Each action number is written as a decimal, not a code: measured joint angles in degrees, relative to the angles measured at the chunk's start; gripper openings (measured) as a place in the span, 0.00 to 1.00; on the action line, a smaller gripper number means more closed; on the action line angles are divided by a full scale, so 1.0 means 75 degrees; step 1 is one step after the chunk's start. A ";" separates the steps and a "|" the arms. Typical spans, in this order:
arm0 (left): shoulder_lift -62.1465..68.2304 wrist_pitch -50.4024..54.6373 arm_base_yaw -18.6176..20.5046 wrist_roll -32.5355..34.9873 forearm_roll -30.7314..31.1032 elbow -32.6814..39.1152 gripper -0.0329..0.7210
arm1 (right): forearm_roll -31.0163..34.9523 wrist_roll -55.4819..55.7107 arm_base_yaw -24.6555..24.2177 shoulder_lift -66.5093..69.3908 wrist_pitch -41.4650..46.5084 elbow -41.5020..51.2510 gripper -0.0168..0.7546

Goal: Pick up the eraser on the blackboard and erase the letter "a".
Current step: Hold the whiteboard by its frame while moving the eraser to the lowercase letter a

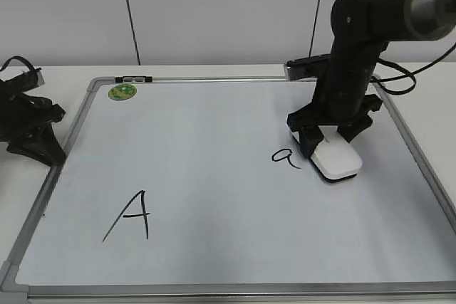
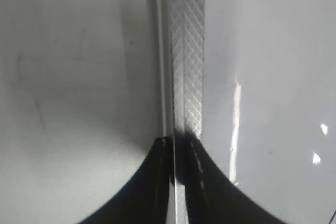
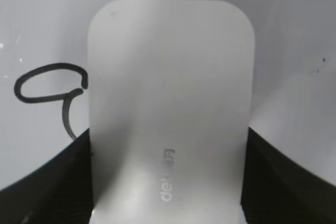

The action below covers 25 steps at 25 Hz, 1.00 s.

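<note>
The blackboard point(image 1: 214, 197) lies flat on the table, pale, with a grey frame. The white eraser point(image 1: 336, 159) lies on it at the right, and fills the right wrist view point(image 3: 170, 93). My right gripper point(image 1: 329, 139) has a finger on each long side of the eraser and is shut on it point(image 3: 168, 182). The small letter "a" point(image 1: 284, 156) is just left of the eraser; the eraser's left edge is clear of the letter's loop point(image 3: 50, 85). My left gripper point(image 1: 32, 129) rests at the board's left edge; its fingers point(image 2: 176, 182) are together over the frame strip.
A larger capital "A" point(image 1: 132, 215) is drawn at the board's lower left. A round green sticker point(image 1: 122, 91) sits near the far left corner. The board's grey frame point(image 2: 185, 51) runs under the left gripper. A wall stands behind the table.
</note>
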 joint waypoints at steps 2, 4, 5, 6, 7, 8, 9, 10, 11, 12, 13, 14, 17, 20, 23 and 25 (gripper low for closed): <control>0.0000 0.0000 0.0000 0.0000 0.0000 0.0000 0.09 | 0.0000 -0.0026 0.0000 0.0159 -0.0065 -0.0063 0.72; 0.0000 0.0000 0.0000 0.0000 0.0000 0.0000 0.09 | -0.0016 -0.0031 0.0000 0.0193 -0.0067 -0.0105 0.72; 0.0000 0.0000 0.0000 0.0000 0.0000 0.0000 0.09 | -0.0016 -0.0031 0.0000 0.0204 -0.0067 -0.0112 0.72; 0.0000 0.0000 0.0000 0.0000 0.0000 0.0000 0.09 | -0.0016 -0.0031 0.0000 0.0204 -0.0067 -0.0124 0.72; 0.0000 0.0000 0.0000 0.0000 0.0000 0.0000 0.09 | 0.0000 -0.0031 0.0019 0.0210 -0.0067 -0.0124 0.72; 0.0000 0.0000 0.0000 0.0000 0.0000 0.0000 0.09 | 0.0000 -0.0043 0.0053 0.0223 -0.0067 -0.0124 0.72; 0.0000 0.0000 0.0000 0.0000 0.0000 0.0000 0.09 | -0.0019 -0.0043 0.0081 0.0243 -0.0067 -0.0144 0.72; 0.0000 0.0000 0.0000 0.0000 0.0000 0.0000 0.09 | -0.0088 -0.0043 0.0164 0.0247 -0.0067 -0.0142 0.72; 0.0000 0.0000 0.0000 0.0000 0.0000 0.0000 0.09 | -0.0211 -0.0043 0.0272 0.0280 -0.0067 -0.0185 0.72; 0.0000 0.0000 0.0000 0.0000 0.0000 0.0000 0.09 | -0.0211 -0.0058 0.0386 0.0299 -0.0067 -0.0200 0.72; 0.0000 0.0000 0.0000 0.0000 0.0000 0.0000 0.09 | -0.0252 -0.0059 0.0553 0.0333 -0.0103 -0.0231 0.72; 0.0000 0.0000 0.0000 0.0000 0.0000 0.0000 0.09 | -0.0252 -0.0059 0.0738 0.0370 -0.0120 -0.0267 0.72; 0.0000 0.0000 0.0000 0.0000 0.0000 0.0000 0.09 | -0.0211 -0.0106 0.1269 0.0505 -0.0130 -0.0444 0.72; 0.0000 0.0000 0.0000 0.0000 0.0000 0.0000 0.09 | -0.0136 -0.0230 0.1742 0.0582 -0.0137 -0.0589 0.72; 0.0000 0.0000 0.0000 0.0000 0.0000 0.0000 0.09 | -0.0103 -0.0300 0.2077 0.0648 -0.0137 -0.0698 0.72; 0.0000 0.0000 0.0000 0.0000 0.0000 0.0000 0.09 | -0.0087 -0.0316 0.2124 0.0683 -0.0103 -0.0807 0.72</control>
